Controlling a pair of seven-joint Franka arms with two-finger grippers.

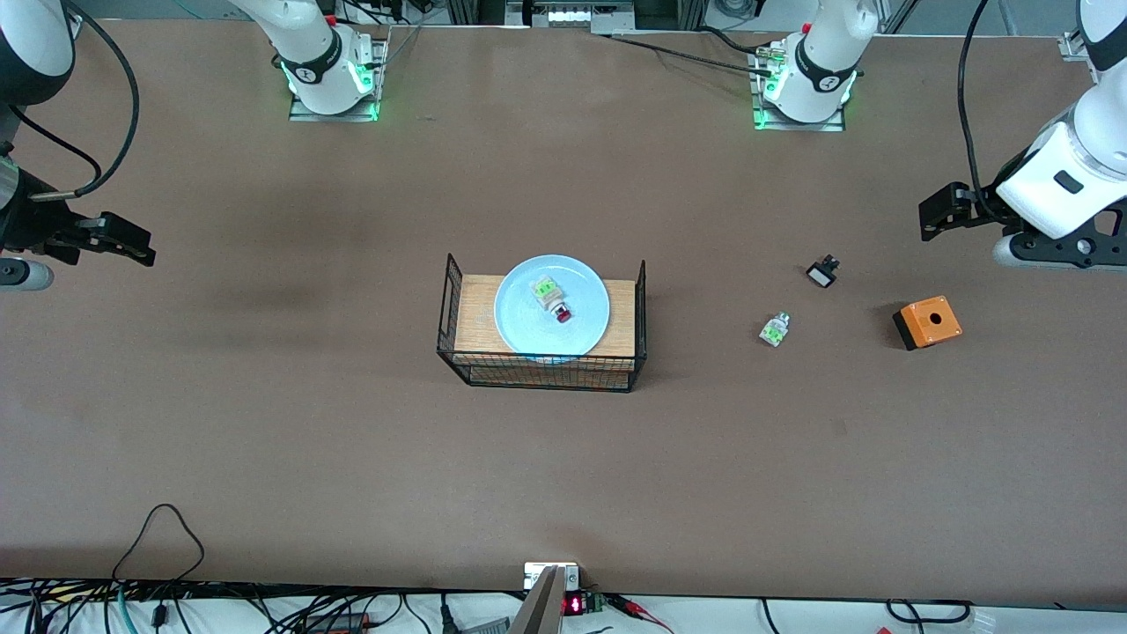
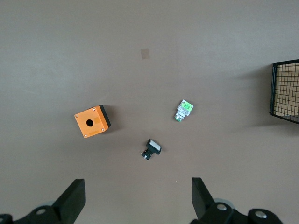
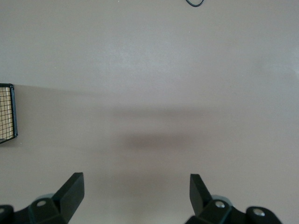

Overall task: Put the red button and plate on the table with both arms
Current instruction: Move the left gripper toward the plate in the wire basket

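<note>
While both arms hang out at the ends of the table [image 1: 264, 458], the action spot is the wire basket [image 1: 543, 370] sitting mid-table. The plate [image 1: 519, 321] rests on the basket's wooden top, and the red button [image 1: 553, 298] lies on the plate, roughly at its middle, red cap pointing toward the front camera.

The left gripper [image 2: 138, 198] is up over bare table toward the left arm's end, well apart from the basket, fingers spread wide with nothing between them. The right gripper [image 3: 135, 196] is the same deal at the right arm's end, also spread wide and holding nothing.

Loose stuff between the basket and the left gripper: a white-green piece [image 1: 775, 329] closest to the basket, a small black-and-white part [image 1: 822, 272] a bit farther from the front camera than that, and an orange box [image 1: 927, 322] with a hole in its top, farthest from the basket.
</note>
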